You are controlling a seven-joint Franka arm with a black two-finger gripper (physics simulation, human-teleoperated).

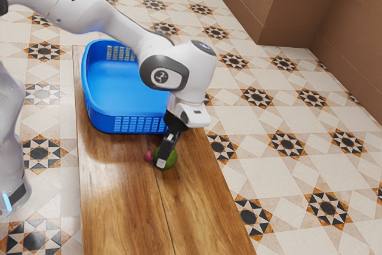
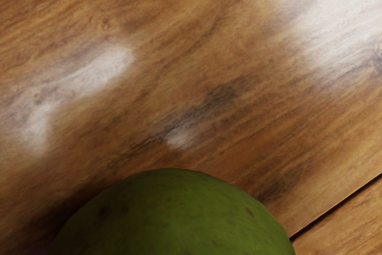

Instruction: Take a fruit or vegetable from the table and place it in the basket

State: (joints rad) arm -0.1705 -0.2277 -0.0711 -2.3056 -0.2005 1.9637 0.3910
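The gripper (image 1: 162,161) is pointed down at the table (image 1: 119,207), with 1 green fruit (image 1: 172,159) located at its tip. Whether the gripper is spread or pinching the green fruit cannot be determined. The green fruit is located outside the blue basket (image 1: 106,117), near its wall; 1 red fruit (image 1: 148,156) is seen just beside it.

Table (image 1: 122,207): glossy wood, visible grain. Basket (image 1: 125,107), 11 o'clock in exterior view: smooth plastic, slight sheen. Green fruit (image 2: 173,216): smooth, mostly matt skin.
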